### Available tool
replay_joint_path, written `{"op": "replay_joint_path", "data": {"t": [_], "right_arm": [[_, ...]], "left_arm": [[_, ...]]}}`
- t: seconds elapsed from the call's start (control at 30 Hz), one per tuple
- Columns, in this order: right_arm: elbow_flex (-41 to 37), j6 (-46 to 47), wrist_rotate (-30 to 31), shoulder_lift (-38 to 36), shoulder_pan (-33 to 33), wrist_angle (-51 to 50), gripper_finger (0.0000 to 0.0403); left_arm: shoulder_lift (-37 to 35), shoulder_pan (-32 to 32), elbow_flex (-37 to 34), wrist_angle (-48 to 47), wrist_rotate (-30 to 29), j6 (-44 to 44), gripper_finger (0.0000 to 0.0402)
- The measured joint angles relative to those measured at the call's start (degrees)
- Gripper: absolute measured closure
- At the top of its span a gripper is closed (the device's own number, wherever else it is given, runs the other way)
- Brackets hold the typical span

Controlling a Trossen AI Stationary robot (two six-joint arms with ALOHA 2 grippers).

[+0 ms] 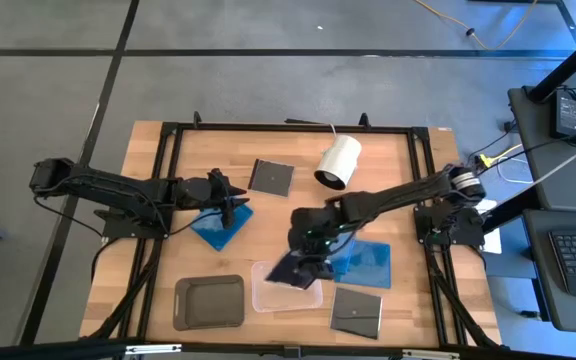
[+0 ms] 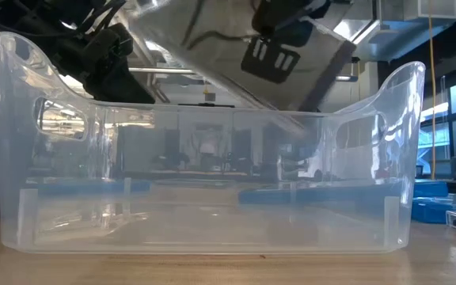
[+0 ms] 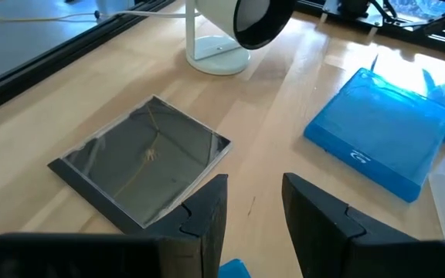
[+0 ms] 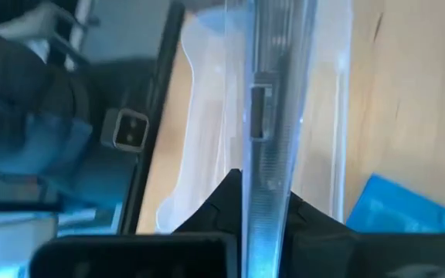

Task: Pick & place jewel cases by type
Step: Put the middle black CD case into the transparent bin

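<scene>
Wooden table (image 1: 388, 160): a dark case (image 1: 293, 268) hangs over the clear tray (image 1: 268, 296) at six o'clock.
The right gripper (image 1: 313, 258) is clamped shut on it; next, lower and release. The left gripper (image 1: 230, 200), part-open and empty, waits at nine o'clock.

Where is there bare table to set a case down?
Free wood lies at the far left corner, beside the dark jewel case, and between the dark tray and the blue cases. The near right is crowded around the clear tray.
</scene>
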Motion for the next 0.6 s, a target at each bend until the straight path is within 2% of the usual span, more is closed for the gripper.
{"op": "replay_joint_path", "data": {"t": [0.1,0.2,0.6], "right_arm": [[5.1,-1.4,0.0,3.4,0.1,-6.3,0.0377],[7.8,-2.8,0.0,6.1,0.1,-7.2,0.0377],[8.4,-3.9,-1.5,10.4,0.1,-7.0,0.0377]], "left_arm": [[0.0,0.0,0.0,0.0,0.0,0.0,0.0279],[0.0,0.0,0.0,0.0,0.0,0.0,0.0279],[0.0,0.0,0.0,-0.1,0.0,1.5,0.0279]]}}
